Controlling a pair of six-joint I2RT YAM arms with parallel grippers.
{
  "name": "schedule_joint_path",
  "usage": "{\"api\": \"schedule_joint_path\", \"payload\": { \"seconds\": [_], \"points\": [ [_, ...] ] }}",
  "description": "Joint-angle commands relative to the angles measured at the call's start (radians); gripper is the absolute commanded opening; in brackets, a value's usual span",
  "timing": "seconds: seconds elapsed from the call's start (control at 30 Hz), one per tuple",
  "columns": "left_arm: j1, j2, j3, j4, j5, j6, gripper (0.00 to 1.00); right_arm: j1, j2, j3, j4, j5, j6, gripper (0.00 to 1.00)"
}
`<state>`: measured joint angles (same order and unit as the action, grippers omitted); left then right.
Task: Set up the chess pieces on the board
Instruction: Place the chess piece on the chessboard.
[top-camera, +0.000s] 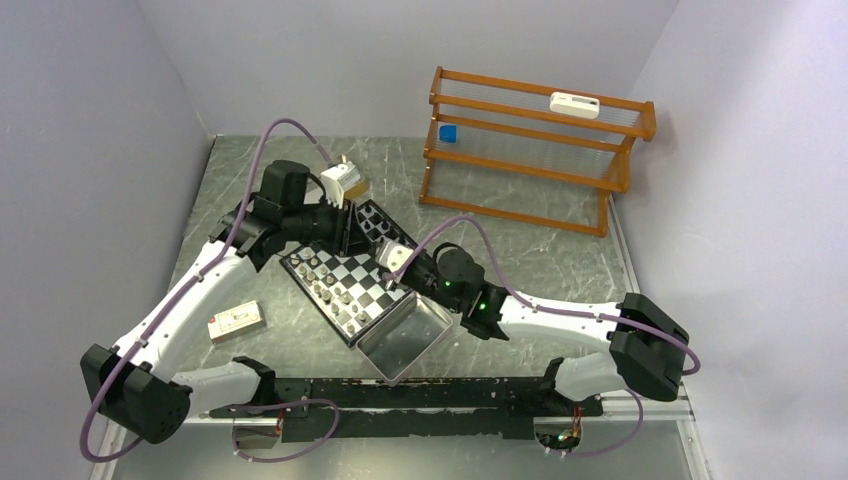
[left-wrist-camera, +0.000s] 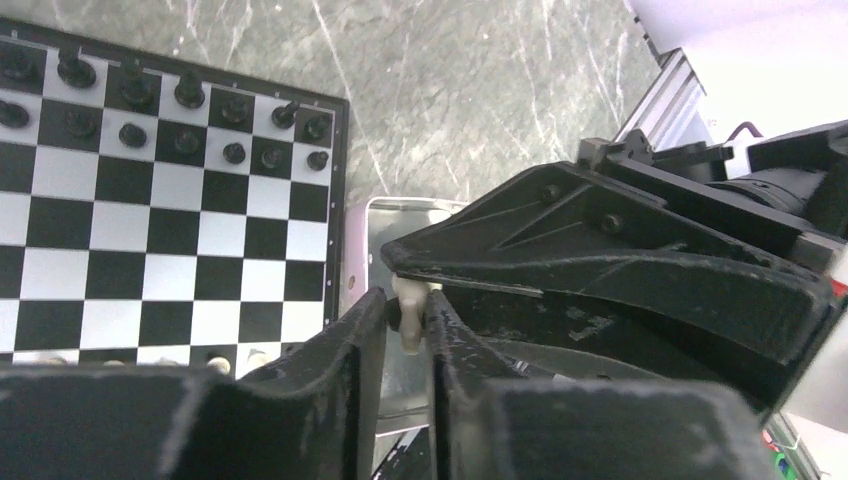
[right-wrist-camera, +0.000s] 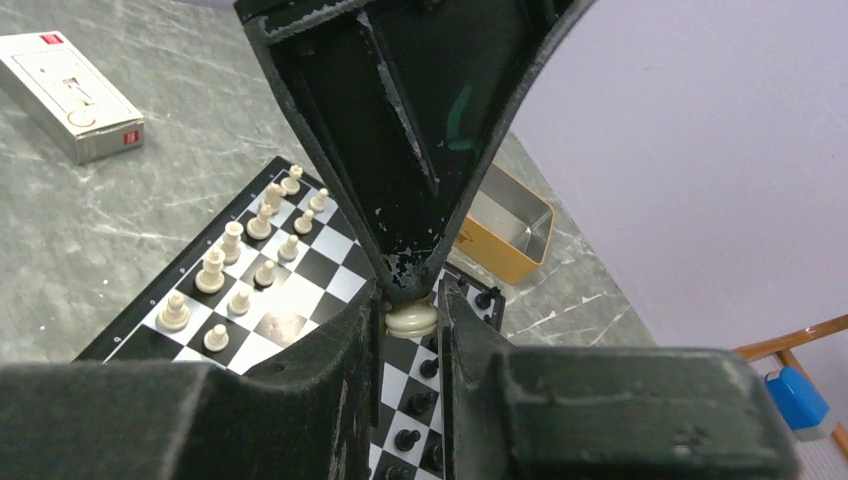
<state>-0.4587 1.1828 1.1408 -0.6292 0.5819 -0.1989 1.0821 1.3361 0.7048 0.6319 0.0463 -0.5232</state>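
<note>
The right hand (right-wrist-camera: 412, 325) pinches a cream chess piece (right-wrist-camera: 411, 318) by its base above the board (left-wrist-camera: 150, 230); the left hand (left-wrist-camera: 408, 325) straddles its top, grip unclear. One should hold firmly before the other releases.

The black left gripper (left-wrist-camera: 407, 308) and right gripper (right-wrist-camera: 412, 300) meet tip to tip over the small black-and-white checkered chessboard (top-camera: 345, 290), their arms barring its far left and right sides. Tiny cream chess pieces (right-wrist-camera: 211, 272) and tiny black chess pieces (left-wrist-camera: 188, 92) crowd its two ends; the middle squares stand bare. A shiny rectangular metal tray (top-camera: 400, 350) hugs the near right edge. Grey marble tabletop (top-camera: 540, 265) lies open toward the orange wooden rack (top-camera: 535, 150).
</note>
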Motion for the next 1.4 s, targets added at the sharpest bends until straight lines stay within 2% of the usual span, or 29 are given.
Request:
{"api": "schedule_joint_path", "payload": {
  "seconds": [0.0,0.13,0.23,0.3,0.4,0.53,0.63,0.67,0.7,0.87,1.07,1.37],
  "points": [
    [-0.006,-0.028,-0.002,0.073,-0.024,-0.021,0.19,0.003,-0.009,-0.004,0.095,0.023,0.054,0.03],
    [-0.006,-0.029,0.023,0.03,-0.04,-0.021,0.06,0.003,-0.016,-0.008,0.09,0.043,0.069,0.05],
    [-0.005,-0.031,0.051,-0.016,-0.054,-0.015,0.05,0.003,-0.022,-0.013,0.08,0.05,0.105,0.17],
    [-0.006,-0.036,0.069,-0.055,-0.088,-0.012,0.05,0.004,-0.033,-0.011,0.048,0.062,0.15,0.29],
    [-0.006,-0.04,0.094,-0.136,-0.151,0.004,0.05,0.006,-0.082,-0.03,-0.034,0.042,0.221,0.53],
    [-0.009,-0.051,0.09,-0.238,-0.234,0.043,0.05,0.007,-0.223,-0.152,-0.054,0.02,0.312,0.75],
    [-0.012,-0.074,0.048,-0.274,-0.309,0.049,0.05,0.01,-0.379,-0.223,-0.097,0.04,0.367,0.82],
    [-0.016,-0.076,0.031,-0.282,-0.325,0.048,0.05,0.009,-0.424,-0.236,-0.124,0.045,0.382,0.88],
    [-0.021,-0.077,0.014,-0.285,-0.342,0.042,0.05,0.01,-0.464,-0.245,-0.153,0.051,0.395,0.98],
    [-0.072,-0.054,-0.065,-0.295,-0.443,-0.007,0.05,0.009,-0.63,-0.253,-0.326,0.066,0.406,1.0],
    [-0.147,-0.031,-0.1,-0.286,-0.615,-0.081,0.05,0.009,-0.731,-0.282,-0.404,0.126,0.42,1.0],
    [-0.259,0.004,-0.213,-0.238,-0.692,-0.213,0.05,0.01,-0.834,-0.283,-0.503,0.139,0.46,1.0]
  ]
}}
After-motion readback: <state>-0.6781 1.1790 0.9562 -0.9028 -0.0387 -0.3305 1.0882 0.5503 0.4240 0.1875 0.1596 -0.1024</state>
